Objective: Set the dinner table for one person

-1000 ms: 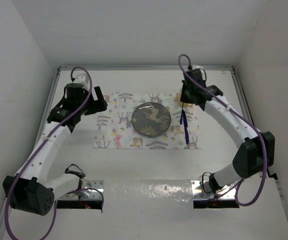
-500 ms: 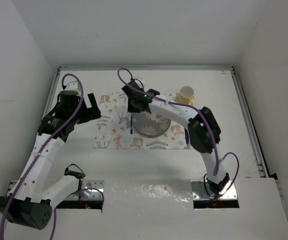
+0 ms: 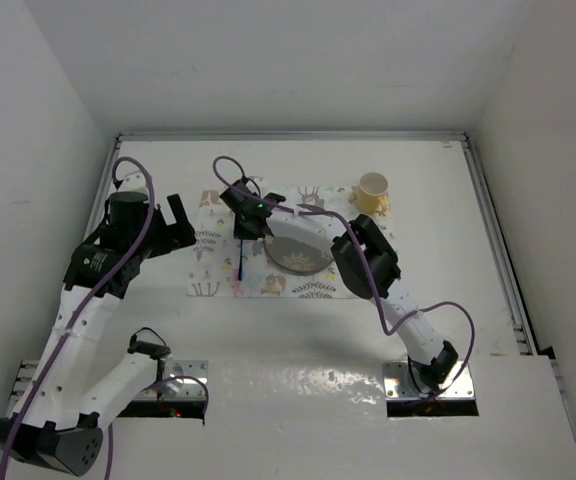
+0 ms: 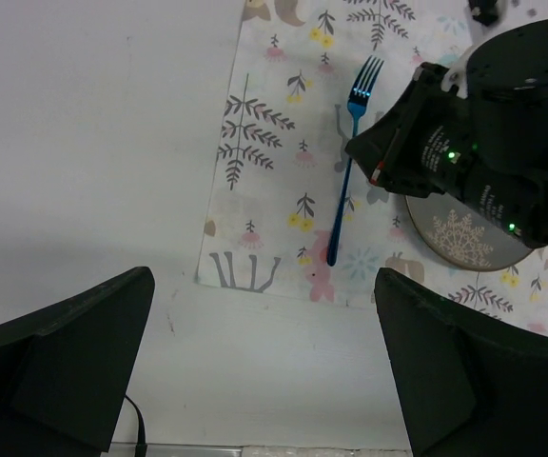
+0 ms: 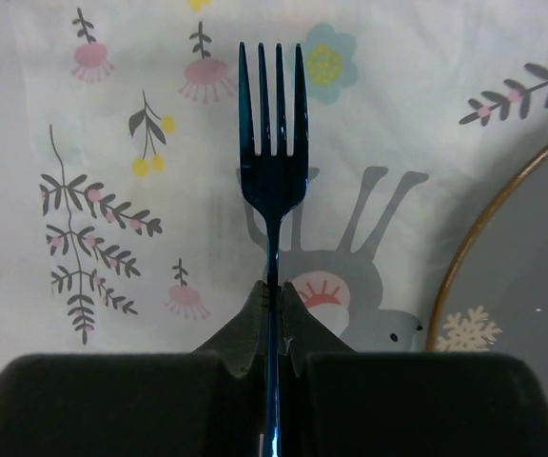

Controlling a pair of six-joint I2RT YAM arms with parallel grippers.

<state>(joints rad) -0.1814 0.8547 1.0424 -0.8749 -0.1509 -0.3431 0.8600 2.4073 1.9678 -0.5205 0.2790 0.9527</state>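
A blue fork (image 5: 274, 143) is pinched by its handle in my shut right gripper (image 5: 274, 297). It lies along the printed placemat (image 3: 218, 268) just left of the dark plate (image 3: 303, 258); whether it touches the mat I cannot tell. In the top view the right gripper (image 3: 247, 222) reaches across the plate, with the fork (image 3: 241, 260) pointing toward the near edge. My left gripper (image 3: 173, 228) is open and empty, apart from the mat's left edge, over the bare white dinner table (image 3: 438, 250). From the left wrist, the fork (image 4: 348, 181) and right gripper (image 4: 417, 152) show beyond my open left gripper (image 4: 263, 278).
A yellow cup (image 3: 372, 190) stands at the placemat's far right corner. The right arm's forearm (image 3: 363, 255) lies over the plate's right side. Silver rails (image 3: 493, 240) edge the table, with white walls close on three sides.
The right arm has swung the fork from the plate's right side across to its left, uncovering the yellow cup. The left gripper has opened wider and drawn back leftward.
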